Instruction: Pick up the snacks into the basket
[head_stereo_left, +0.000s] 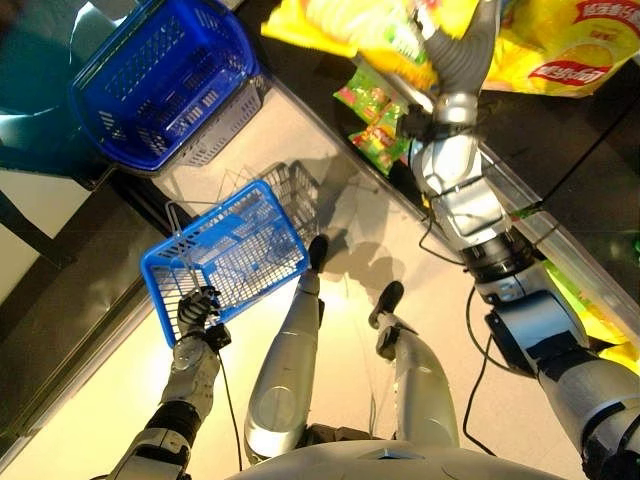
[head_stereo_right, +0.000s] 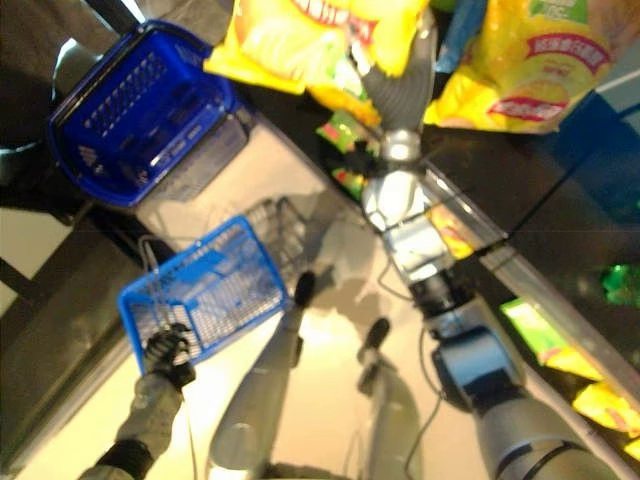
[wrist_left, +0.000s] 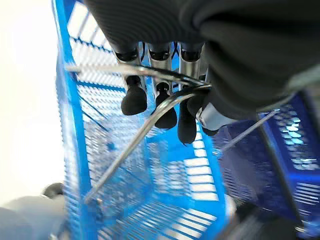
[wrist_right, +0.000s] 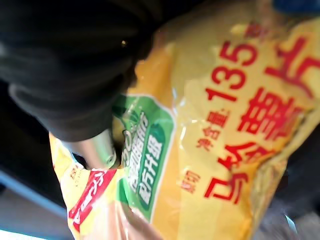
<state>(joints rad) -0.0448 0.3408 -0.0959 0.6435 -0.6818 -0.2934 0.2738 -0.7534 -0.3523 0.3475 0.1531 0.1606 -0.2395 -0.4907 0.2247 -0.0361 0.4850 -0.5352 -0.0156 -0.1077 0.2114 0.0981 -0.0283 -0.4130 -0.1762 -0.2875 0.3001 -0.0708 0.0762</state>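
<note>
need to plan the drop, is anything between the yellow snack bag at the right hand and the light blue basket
Nothing visible blocks it: the yellow snack bag is up at the shelf, the light blue basket hangs open-topped from the left hand.

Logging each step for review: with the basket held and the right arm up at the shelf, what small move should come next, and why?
Probably draw the yellow snack bag off the shelf toward the light blue basket. The right hand is pressed against the bag, though its grip cannot be read. The left hand is curled round the basket's wire handle, holding it low, and no snack shows inside.

left hand (head_stereo_left: 197, 310) fingers (wrist_left: 134, 100) curled.
</note>
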